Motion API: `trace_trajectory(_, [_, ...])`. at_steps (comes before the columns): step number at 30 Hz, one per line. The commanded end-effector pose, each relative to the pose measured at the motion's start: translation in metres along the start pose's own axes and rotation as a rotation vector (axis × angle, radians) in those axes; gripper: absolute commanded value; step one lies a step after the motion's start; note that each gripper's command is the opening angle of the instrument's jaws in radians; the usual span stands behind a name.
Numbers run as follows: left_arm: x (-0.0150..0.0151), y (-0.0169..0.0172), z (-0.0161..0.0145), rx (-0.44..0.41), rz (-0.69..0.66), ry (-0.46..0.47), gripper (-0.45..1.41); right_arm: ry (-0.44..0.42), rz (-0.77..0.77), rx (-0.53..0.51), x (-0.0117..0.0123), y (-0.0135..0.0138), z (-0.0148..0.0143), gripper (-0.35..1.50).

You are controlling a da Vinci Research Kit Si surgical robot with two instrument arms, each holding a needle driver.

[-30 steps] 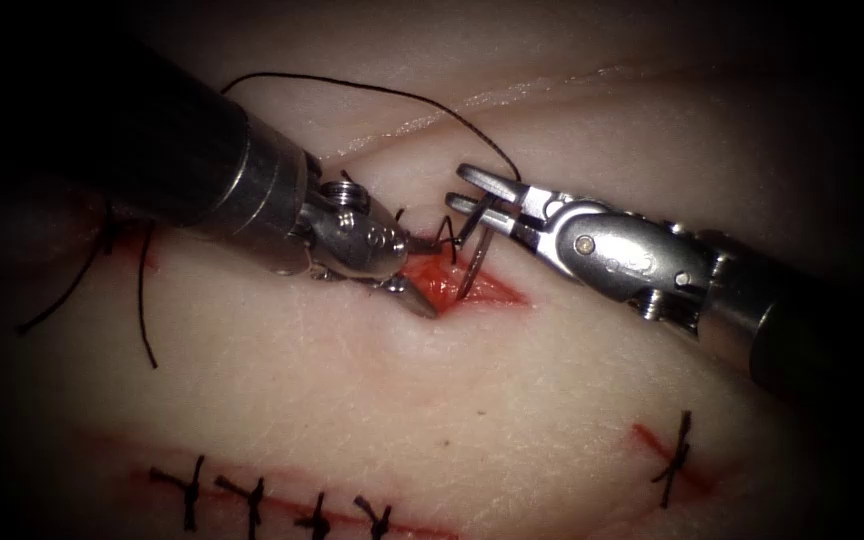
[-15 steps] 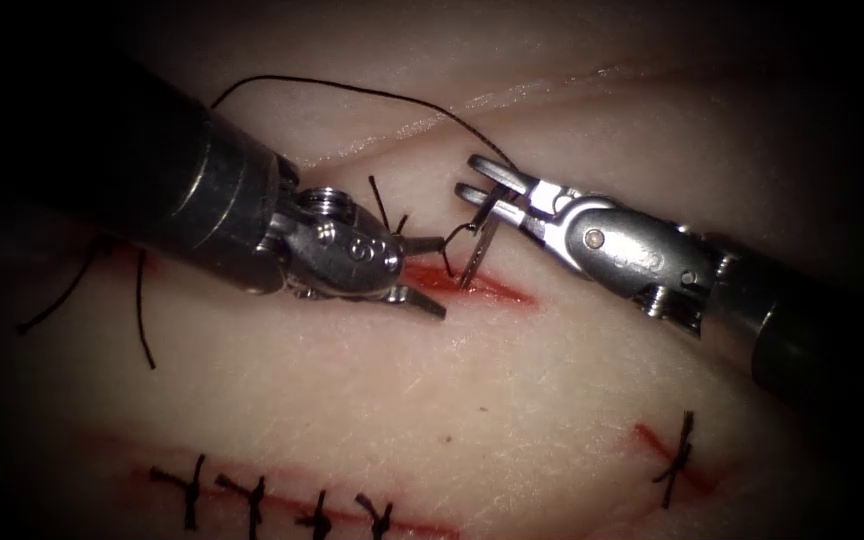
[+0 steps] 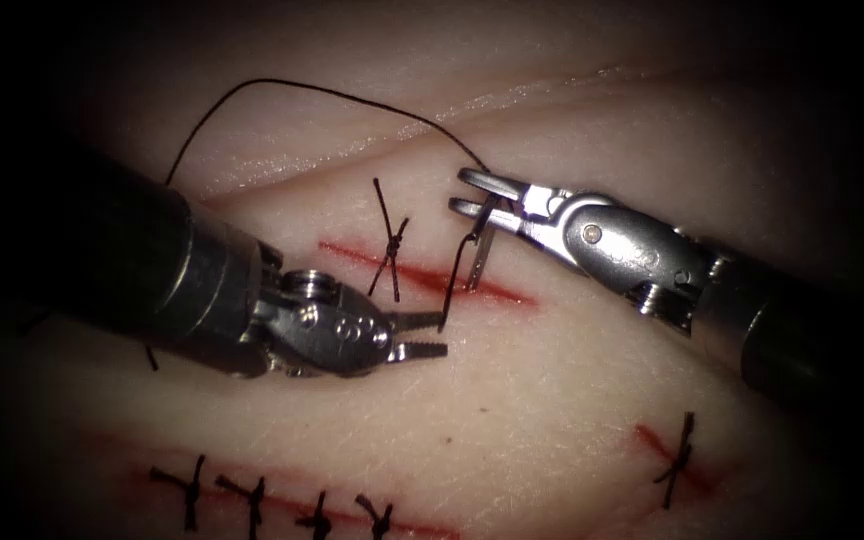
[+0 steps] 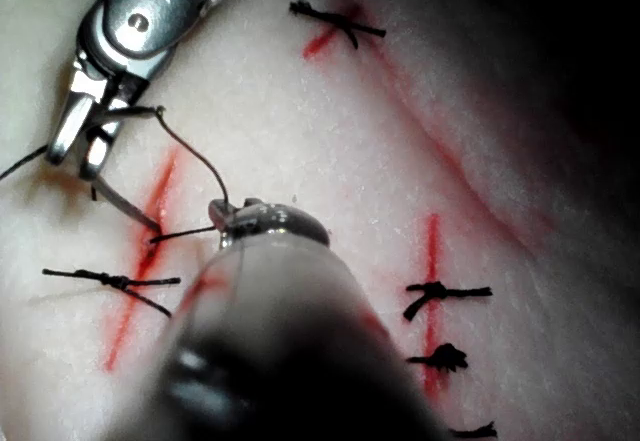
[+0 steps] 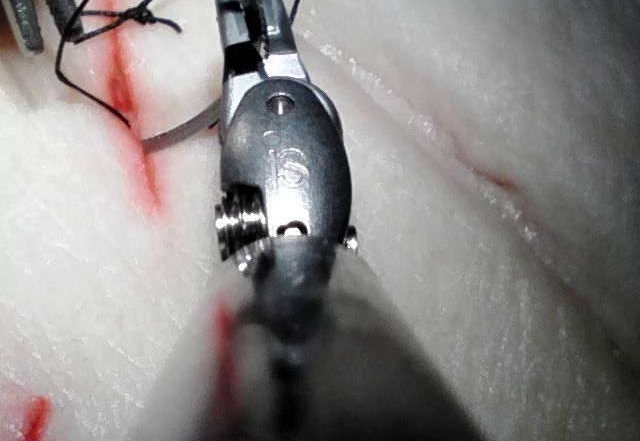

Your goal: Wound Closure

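Observation:
On the tissue [image 3: 512, 400], the cut [image 3: 512, 295] is a narrow red line with one tied stitch [image 3: 390, 240] across it. My right tool [image 3: 470, 192] is above the cut's right part, shut on the curved needle [image 3: 479, 260] near its tail. The needle hangs down with its point at the cut; how deep it sits is unclear. The right wrist view shows the needle [image 5: 180, 133] leaving the right tool [image 5: 250, 11]. Black thread [image 3: 292, 88] arcs from the right tool to the left. My left tool [image 3: 432, 335] sits below the cut, left of the needle, open, with a short strand touching its upper jaw tip.
A second, lower cut carries a row of tied stitches [image 3: 252, 495]. A single stitch [image 3: 677, 450] crosses a short red line at the lower right. A loose thread end [image 3: 147, 355] hangs beside the left tool's shaft.
My left tool has drawn down and to the left away from the cut, uncovering the tied stitch and dragging a strand along. The cut's edges, spread before, now lie together. The right tool barely moved.

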Motion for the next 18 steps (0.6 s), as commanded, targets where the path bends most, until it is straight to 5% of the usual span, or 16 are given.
trace_trajectory(1, [-0.0005, 0.0004, 0.0003, 0.003, -0.002, 0.001, 0.12, 0.001, 0.008, 0.003, -0.0004, -0.0003, 0.0008, -0.35])
trace_trajectory(5, [-0.0012, 0.0004, -0.0002, 0.013, -0.004, 0.006, 0.15, -0.001, 0.011, 0.001, -0.0003, 0.0, 0.0009, -0.35])
trace_trajectory(7, [-0.002, -0.0003, -0.0007, 0.068, -0.017, -0.005, 0.99, -0.002, 0.012, 0.004, -0.0001, -0.0001, 0.0009, -0.35])
trace_trajectory(12, [-0.0029, -0.0013, -0.001, 0.148, -0.05, -0.015, 1.2, 0.0, 0.017, 0.006, 0.0002, -0.0005, 0.0008, -0.35])
trace_trajectory(18, [-0.0027, -0.0003, -0.0005, 0.182, -0.056, -0.012, 1.01, -0.001, 0.029, 0.006, 0.0001, -0.0004, 0.0009, -0.35])
